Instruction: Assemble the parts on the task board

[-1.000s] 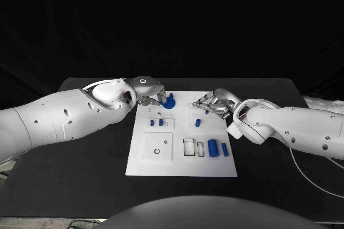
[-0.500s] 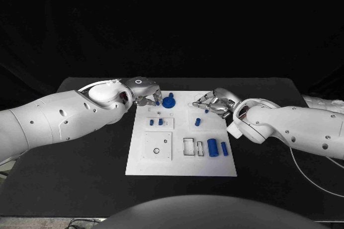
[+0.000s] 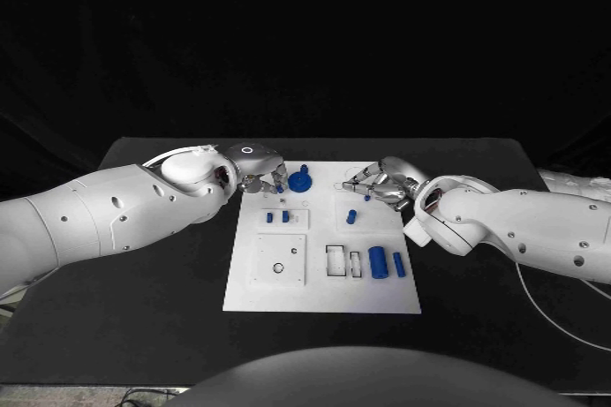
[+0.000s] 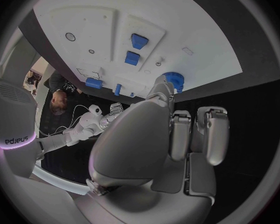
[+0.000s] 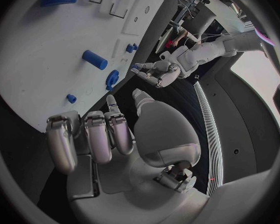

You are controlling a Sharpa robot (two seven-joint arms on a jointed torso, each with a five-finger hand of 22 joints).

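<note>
The left hand [image 3: 261, 174] hovered at the task board's [image 3: 255, 288] far left corner, its fingers curled in and holding a small blue piece, just beside the round blue gear-like part [image 3: 299, 180] standing near the board's far edge. The right hand [image 3: 382, 183] sat over the board's far right corner, fingers loosely curled with nothing visible in them; whether a fingertip touched the board could not be told. Nearer the board's middle stood two small blue pegs [image 3: 278, 217] and a single peg [image 3: 351, 217]. Toward the near right corner lay a thick blue cylinder [image 3: 377, 262] and a thinner blue rod [image 3: 398, 265], side by side.
</note>
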